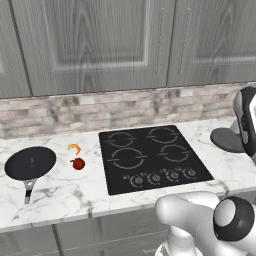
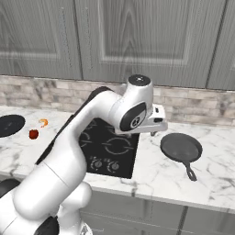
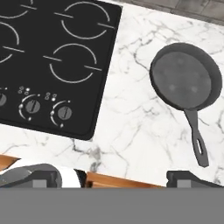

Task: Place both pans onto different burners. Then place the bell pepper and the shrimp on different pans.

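The gripper (image 3: 122, 177) hung wide and empty above the worktop (image 3: 131, 118), the dark grey pan (image 3: 185, 75) lying ahead-right of it, handle (image 3: 197, 138) pointing toward the front edge

Round black frying pan (image 1: 30, 163), orange curved shrimp (image 1: 75, 148) and glossy red bell pepper (image 1: 78, 163) sit left of the bare ringed burners (image 1: 127, 158); dark grey frying pan (image 3: 186, 82) right.

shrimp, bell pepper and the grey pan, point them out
shrimp (image 1: 74, 148), left base view, middle of its curved body
bell pepper (image 1: 78, 163), left base view, its red body
grey pan (image 3: 185, 77), hand view, centre of its cooking surface
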